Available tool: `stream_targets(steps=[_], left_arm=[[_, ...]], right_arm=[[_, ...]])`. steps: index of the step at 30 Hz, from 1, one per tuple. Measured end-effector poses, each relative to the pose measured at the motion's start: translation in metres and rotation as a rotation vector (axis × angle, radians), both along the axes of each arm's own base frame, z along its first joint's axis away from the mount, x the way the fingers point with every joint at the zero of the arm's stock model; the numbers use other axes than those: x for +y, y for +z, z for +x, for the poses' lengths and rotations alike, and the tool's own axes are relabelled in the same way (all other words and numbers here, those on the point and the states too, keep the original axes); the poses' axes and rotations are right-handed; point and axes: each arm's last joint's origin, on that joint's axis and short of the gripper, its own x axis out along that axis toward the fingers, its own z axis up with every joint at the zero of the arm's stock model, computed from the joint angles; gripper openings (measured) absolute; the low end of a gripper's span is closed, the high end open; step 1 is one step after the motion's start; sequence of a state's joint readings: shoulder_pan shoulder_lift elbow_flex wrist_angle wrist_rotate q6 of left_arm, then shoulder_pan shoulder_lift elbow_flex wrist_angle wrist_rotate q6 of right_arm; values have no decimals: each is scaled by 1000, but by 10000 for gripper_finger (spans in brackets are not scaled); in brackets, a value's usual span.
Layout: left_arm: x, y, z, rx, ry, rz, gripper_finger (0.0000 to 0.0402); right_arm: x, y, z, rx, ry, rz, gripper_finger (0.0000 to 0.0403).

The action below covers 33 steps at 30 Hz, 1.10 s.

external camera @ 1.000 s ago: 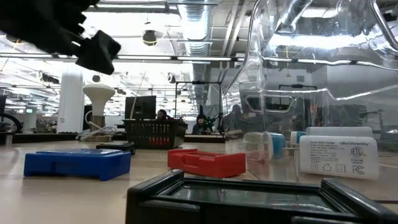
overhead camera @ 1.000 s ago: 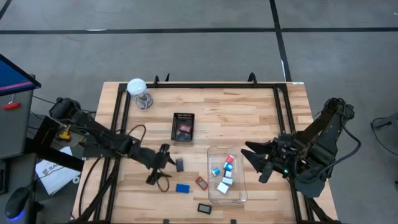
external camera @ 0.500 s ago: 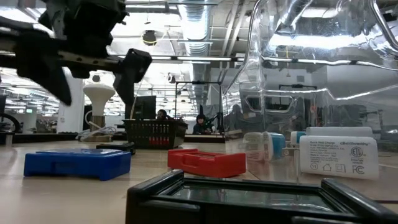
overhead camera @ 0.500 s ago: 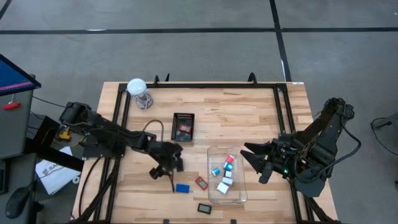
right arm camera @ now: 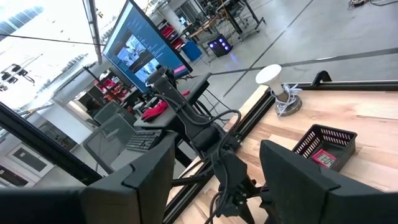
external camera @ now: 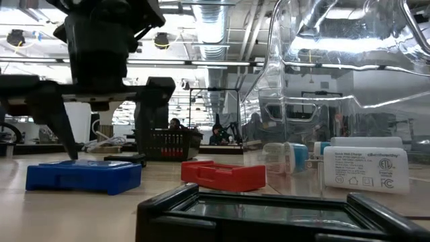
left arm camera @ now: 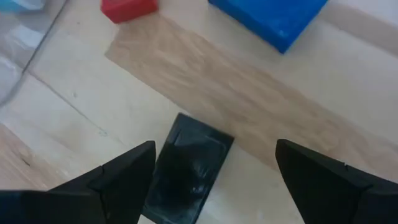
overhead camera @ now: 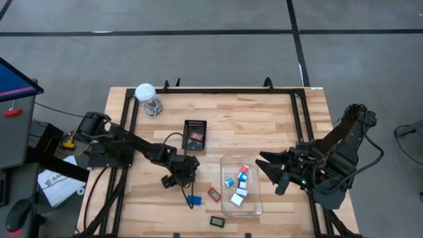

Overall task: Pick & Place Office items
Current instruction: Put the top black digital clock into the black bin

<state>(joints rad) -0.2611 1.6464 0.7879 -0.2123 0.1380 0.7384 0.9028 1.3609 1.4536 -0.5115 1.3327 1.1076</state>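
Observation:
My left gripper (overhead camera: 183, 170) is open and low over a flat black rectangle (left arm camera: 186, 169) that lies flat on the wood. Its fingers stand on either side of the rectangle without touching it. In the low view the left gripper (external camera: 101, 124) hangs behind the blue rectangle (external camera: 84, 175). A blue rectangle (overhead camera: 193, 199), a red one (overhead camera: 213, 194) and a black one (overhead camera: 217, 221) lie near the table's near edge. White cubes and cyan-and-red bits (overhead camera: 238, 185) sit in the clear box (overhead camera: 254, 198). My right gripper (overhead camera: 268, 170) waits open at the right, beside the box.
A black mesh tray (overhead camera: 194, 125) with a red piece in it sits at the table's middle. A white ball-shaped thing on a wire coil (overhead camera: 147, 97) stands at the far left corner. Bare wood lies far and right of the tray. People sit in the room beyond.
My left gripper has swung toward the table's right and come down, from beside the black rectangle to right over it, turning as it went. Its fingers have stayed open. No item has moved.

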Motion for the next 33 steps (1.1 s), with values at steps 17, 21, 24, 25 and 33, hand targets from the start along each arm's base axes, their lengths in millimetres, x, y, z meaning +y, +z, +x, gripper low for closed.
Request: stream_targets(steps=[17,21,24,25,33], left_arm=[[27,-13,9,81,200,-88,250],[27,-13,8,104,241,-110,220],[27,-13,8,113,277,-125,199],[27,-13,8,116,294,-132,192],[26,-12,9,152,442,-228,160]], right_arm=[[0,0,0,2,0,-3,228],[0,0,0,4,0,-5,228],[0,-1,0,8,0,-10,228],[0,-1,0,8,0,-9,228],[0,-1,0,7,0,-9,228]])
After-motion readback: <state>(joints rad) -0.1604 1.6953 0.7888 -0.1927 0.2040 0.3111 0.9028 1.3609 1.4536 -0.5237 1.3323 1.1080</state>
